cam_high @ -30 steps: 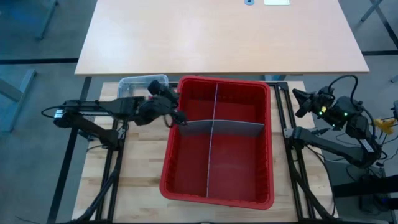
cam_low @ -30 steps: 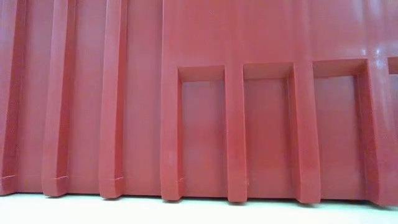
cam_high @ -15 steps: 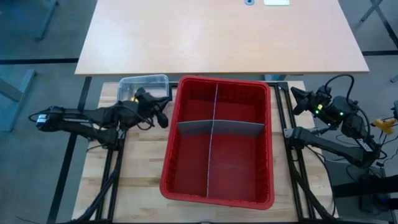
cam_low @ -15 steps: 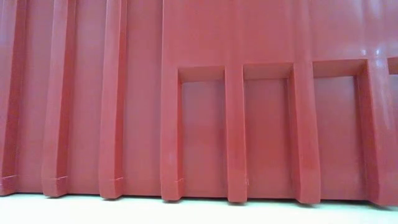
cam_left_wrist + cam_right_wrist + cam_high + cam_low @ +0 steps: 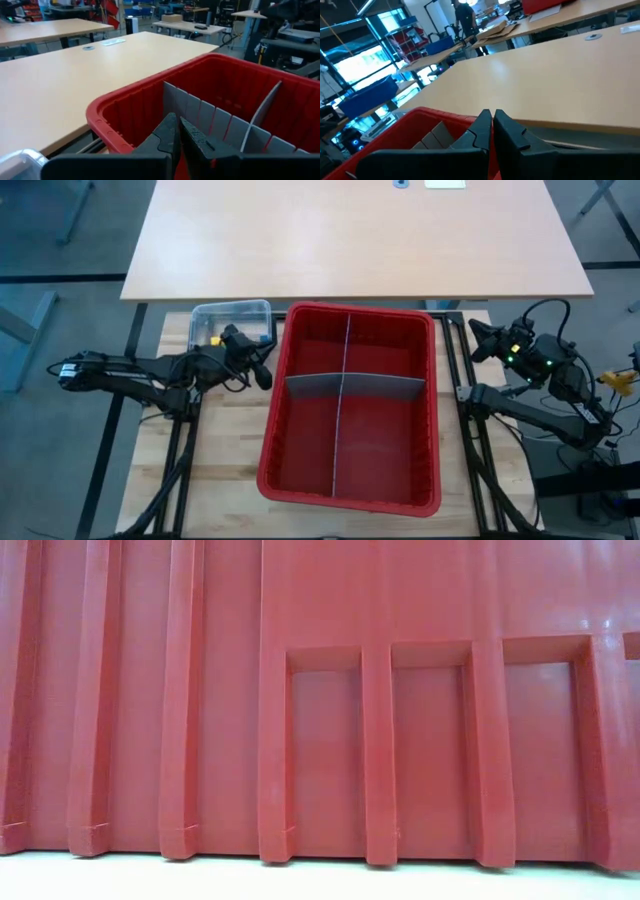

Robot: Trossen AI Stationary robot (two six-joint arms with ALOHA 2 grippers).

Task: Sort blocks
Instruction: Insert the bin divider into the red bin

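Blocks (image 5: pixel 214 338): only small yellow and blue plastic pieces show, inside the small clear plastic tub (image 5: pixel 206 314) left of the bin. Judged light, rigid and smooth; likely best pinched across flat opposite faces. Left gripper (image 5: pixel 262 374) sits between tub and bin, jaws together, holding nothing. Large red ribbed plastic bin (image 5: pixel 352 311) is split into four compartments by grey slotted divider panels (image 5: pixel 356 386); no block visible in any. Right gripper (image 5: pixel 478 334) waits beyond the bin's right rim, jaws together, empty.
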